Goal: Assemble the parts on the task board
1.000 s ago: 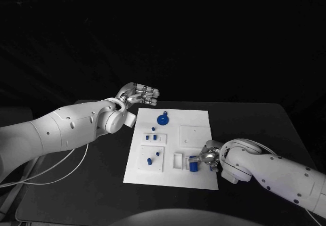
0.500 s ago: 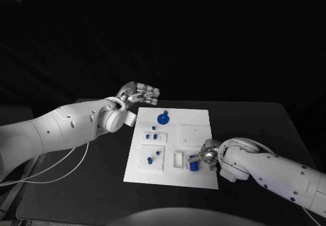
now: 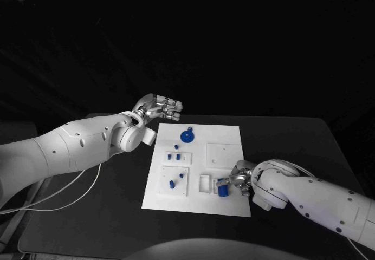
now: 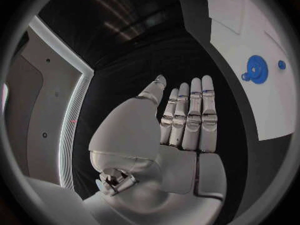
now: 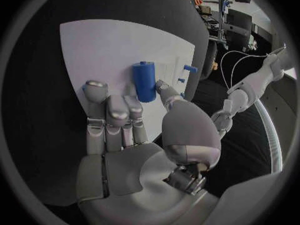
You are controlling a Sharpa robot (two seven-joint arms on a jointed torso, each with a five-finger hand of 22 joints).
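Head view: right hand (image 3: 238,181) fingers (image 5: 164,90) pinch a blue plastic cylinder (image 5: 144,81) at the white task board (image 3: 226,206) near edge, left hand (image 3: 160,108) flat, empty beyond its far corner; most parts apparently seated, cylinder pending.

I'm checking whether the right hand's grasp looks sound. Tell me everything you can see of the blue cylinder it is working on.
The blue cylinder is a smooth, matte, plastic-looking piece with a small nub on its end. It sits at the near right part of the white task board, beside a pale rectangular recess. The right hand is at it: in the right wrist view the thumb tip touches its side and the fingertips meet its near end. In the head view the cylinder is partly covered by that hand. Whether it is lifted or resting cannot be told.
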